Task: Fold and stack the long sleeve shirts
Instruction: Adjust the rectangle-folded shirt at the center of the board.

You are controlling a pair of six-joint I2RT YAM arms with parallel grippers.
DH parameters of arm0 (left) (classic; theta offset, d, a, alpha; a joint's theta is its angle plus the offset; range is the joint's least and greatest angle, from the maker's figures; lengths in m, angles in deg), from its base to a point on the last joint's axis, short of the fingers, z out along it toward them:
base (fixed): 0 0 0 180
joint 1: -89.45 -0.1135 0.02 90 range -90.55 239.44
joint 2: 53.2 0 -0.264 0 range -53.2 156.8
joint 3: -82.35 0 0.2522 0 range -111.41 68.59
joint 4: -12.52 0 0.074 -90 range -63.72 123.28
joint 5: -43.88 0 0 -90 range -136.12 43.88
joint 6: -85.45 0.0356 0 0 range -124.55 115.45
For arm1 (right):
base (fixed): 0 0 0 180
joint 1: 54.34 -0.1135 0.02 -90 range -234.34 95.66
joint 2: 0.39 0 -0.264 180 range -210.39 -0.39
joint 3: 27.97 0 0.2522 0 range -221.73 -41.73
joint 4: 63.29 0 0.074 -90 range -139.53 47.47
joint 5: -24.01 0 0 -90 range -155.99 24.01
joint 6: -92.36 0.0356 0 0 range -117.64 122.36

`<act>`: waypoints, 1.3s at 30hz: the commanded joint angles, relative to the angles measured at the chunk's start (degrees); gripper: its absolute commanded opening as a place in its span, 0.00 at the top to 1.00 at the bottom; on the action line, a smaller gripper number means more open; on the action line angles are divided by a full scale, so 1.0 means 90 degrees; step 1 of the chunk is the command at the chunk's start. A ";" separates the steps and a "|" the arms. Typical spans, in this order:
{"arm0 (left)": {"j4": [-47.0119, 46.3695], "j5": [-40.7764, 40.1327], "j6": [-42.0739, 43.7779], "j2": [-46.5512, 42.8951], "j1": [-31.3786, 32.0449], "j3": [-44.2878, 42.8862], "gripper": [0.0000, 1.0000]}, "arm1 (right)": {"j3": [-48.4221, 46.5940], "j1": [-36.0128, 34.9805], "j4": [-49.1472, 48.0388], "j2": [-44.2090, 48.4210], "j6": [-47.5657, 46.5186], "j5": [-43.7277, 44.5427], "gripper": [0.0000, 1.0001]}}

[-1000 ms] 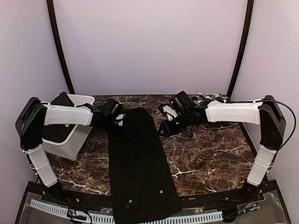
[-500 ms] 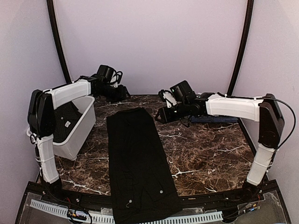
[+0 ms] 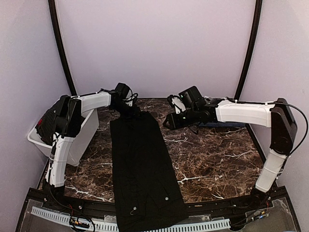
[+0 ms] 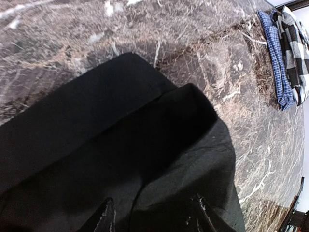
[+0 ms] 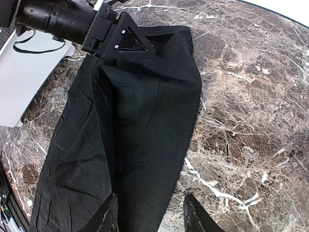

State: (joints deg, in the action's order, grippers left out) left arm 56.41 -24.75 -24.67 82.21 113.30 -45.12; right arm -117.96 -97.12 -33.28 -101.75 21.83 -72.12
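Note:
A plain black long sleeve shirt [image 3: 142, 164] lies folded into a long strip down the middle of the marble table, from the far side to the near edge. My left gripper [image 3: 133, 111] is low over the middle of its far end, jaws apart; in the left wrist view [image 4: 153, 215] only black cloth [image 4: 120, 145] lies under them. My right gripper [image 3: 167, 123] hovers open beside the far right edge; the right wrist view [image 5: 150, 217] shows its fingers straddling that edge of the cloth [image 5: 135, 121]. A folded checked, blue-edged shirt [image 3: 218, 124] [image 4: 289, 53] lies at the back right.
A white plastic bin [image 3: 77, 145] [image 5: 29, 72] stands at the left edge with dark cloth in it, partly behind my left arm. My right forearm reaches over the checked shirt. Bare marble [image 3: 217, 159] spreads to the right of the black shirt.
My left arm lifted from the shirt's left edge, swung up towards the back wall, then came down at the middle of the far end. My right gripper shifted slightly towards the back.

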 commanded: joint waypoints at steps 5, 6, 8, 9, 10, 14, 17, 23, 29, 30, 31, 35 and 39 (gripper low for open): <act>-0.0455 0.0584 0.0212 0.0338 0.0053 -0.0447 0.47 | 0.0310 0.0034 -0.0346 0.0367 0.0123 0.0127 0.57; -0.0535 0.0609 0.0203 0.0370 0.0058 -0.0459 0.47 | 0.0335 0.0028 -0.0342 0.0389 0.0131 0.0141 0.57; -0.0644 0.0716 0.0182 0.0463 0.0085 -0.0506 0.49 | 0.0384 0.0028 -0.0341 0.0417 0.0127 0.0144 0.57; -0.0682 0.0801 0.0165 0.0513 0.0094 -0.0524 0.49 | 0.0413 0.0033 -0.0348 0.0423 0.0127 0.0153 0.57; -0.0767 0.0835 0.0155 0.0531 0.0106 -0.0527 0.51 | 0.0435 0.0031 -0.0350 0.0431 0.0123 0.0162 0.57; -0.0992 0.1058 0.0100 0.0619 0.0134 -0.0566 0.61 | 0.0480 0.0036 -0.0324 0.0481 0.0115 0.0197 0.57; -0.1077 0.1188 0.0076 0.0619 0.0147 -0.0667 0.71 | 0.0509 0.0037 -0.0322 0.0501 0.0113 0.0221 0.57; -0.1165 0.0981 0.0060 0.0550 0.0152 -0.0950 0.92 | 0.0566 0.0039 -0.0336 0.0519 0.0132 0.0242 0.57; -0.1353 0.0648 0.0039 0.0516 0.0152 -0.1119 0.99 | 0.0608 0.0042 -0.0368 0.0502 0.0162 0.0251 0.57; -0.1374 0.0633 0.0034 0.0517 0.0152 -0.1116 1.00 | 0.0608 0.0038 -0.0366 0.0498 0.0162 0.0259 0.57; -0.1409 0.0614 0.0031 0.0523 0.0152 -0.1121 1.00 | 0.0608 0.0038 -0.0361 0.0488 0.0162 0.0261 0.57; -0.1437 0.0488 0.0020 0.0595 0.0152 -0.1157 1.00 | 0.0582 0.0037 -0.0354 0.0411 0.0148 0.0244 0.57; -0.1354 0.0377 0.0061 0.0571 0.0152 -0.1283 1.00 | 0.0571 0.0042 -0.0353 0.0359 0.0135 0.0247 0.57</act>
State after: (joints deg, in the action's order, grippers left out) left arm 44.39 -20.03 -24.54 88.75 114.46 -54.17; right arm -113.06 -97.08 -34.77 -99.04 22.66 -70.59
